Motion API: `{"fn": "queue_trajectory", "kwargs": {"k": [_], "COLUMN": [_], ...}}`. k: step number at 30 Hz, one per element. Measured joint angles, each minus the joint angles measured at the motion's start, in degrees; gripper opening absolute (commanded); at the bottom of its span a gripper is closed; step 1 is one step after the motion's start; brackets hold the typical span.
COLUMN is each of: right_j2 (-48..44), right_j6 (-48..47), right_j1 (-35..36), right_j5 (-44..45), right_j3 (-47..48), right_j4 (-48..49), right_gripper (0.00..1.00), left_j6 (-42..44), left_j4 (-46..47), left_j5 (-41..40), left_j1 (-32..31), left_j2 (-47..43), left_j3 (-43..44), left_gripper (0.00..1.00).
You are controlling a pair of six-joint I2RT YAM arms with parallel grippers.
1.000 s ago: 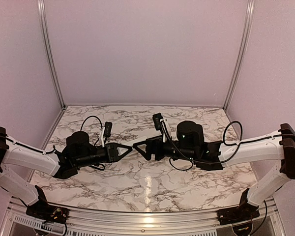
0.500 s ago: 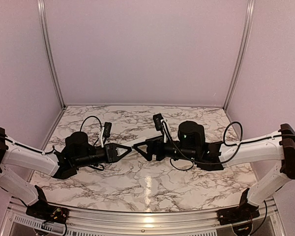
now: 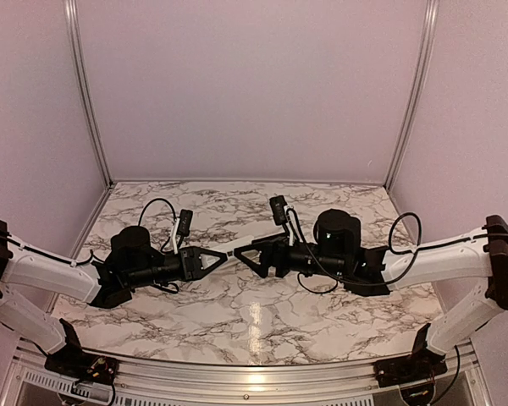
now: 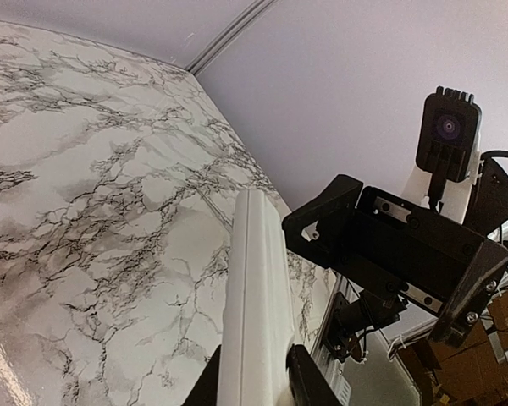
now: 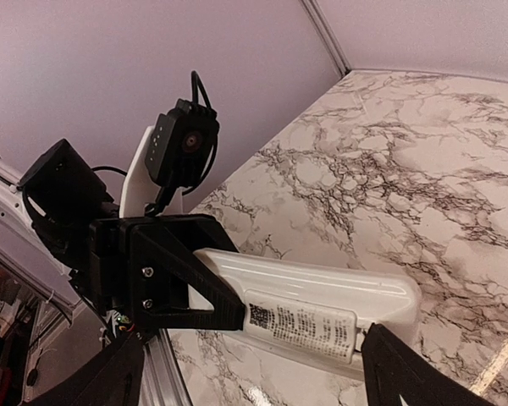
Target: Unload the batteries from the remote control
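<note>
Marble-patterned table (image 3: 237,313), lilac walls (image 3: 254,93) on three sides. Both my arms reach inward and meet above mid-table.

Left claw (image 4: 258,391): clenched on one end of the remote control (image 4: 256,288), holding it clear of the table with the long axis pointing toward my other arm.

Right claw (image 5: 254,381): released, jaws wide. The free end of the remote is just in front of them; I cannot tell whether they touch.

The remote's back faces the right wrist camera. Printed panel (image 5: 300,326) sits flush and no dark recess shows. Batteries not visible; judged to be inside.

Risks, my judgement:
- The grip is at one end only. A push on the free end levers the remote, which may pivot or slide out of the left claw and fall to the marble.
- Right jaws closing too near the left fingers (image 5: 186,292) would collide with them.
- Once the back opens up here, the small round cells may drop and roll toward the table edge.
</note>
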Motion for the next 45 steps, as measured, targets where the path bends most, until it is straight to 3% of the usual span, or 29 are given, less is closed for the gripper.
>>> {"fn": "queue_trajectory", "kwargs": {"k": [15,45], "right_j2": [-1.3,-1.3], "right_j6": [4.0,5.8], "right_j1": [-3.5,-5.0], "right_j5": [-9.8,-14.8], "right_j3": [-5.2,-7.1], "right_j4": [9.7,14.8], "right_gripper": [0.87,0.87], "left_j6": [2.0,4.7], "left_j4": [1.3,1.9], "left_j5": [2.6,4.0], "left_j1": [0.0,0.1], "left_j2": [0.0,-0.5], "left_j3": [0.0,0.0], "left_gripper": [0.0,0.0]}}
